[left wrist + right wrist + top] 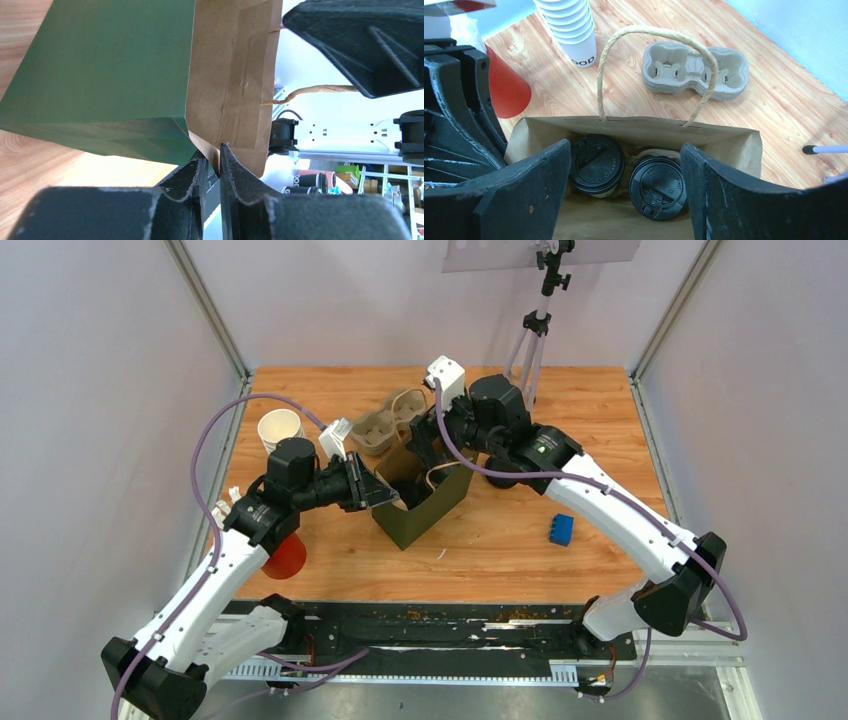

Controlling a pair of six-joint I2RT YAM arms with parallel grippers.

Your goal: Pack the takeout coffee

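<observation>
bag [425, 505]: dark green outside, plain brown inside
coffee lids [596, 164]: black, beneath the right claw [625, 150]
worktop [600, 410]: orange wood grain
cup stack [571, 30]: white

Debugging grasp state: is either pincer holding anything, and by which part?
Left pincer straddles the top rim of the paper bag near a corner; whether it clamps cannot be told. Right pincer hangs open over the bag, holding nothing.

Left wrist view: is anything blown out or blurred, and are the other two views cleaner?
Left wrist: background past the paper bag is overexposed white, the near fingers slightly soft; right wrist: even light, embossing shows on both black lids; top external: sharp, soft shadows only.
</observation>
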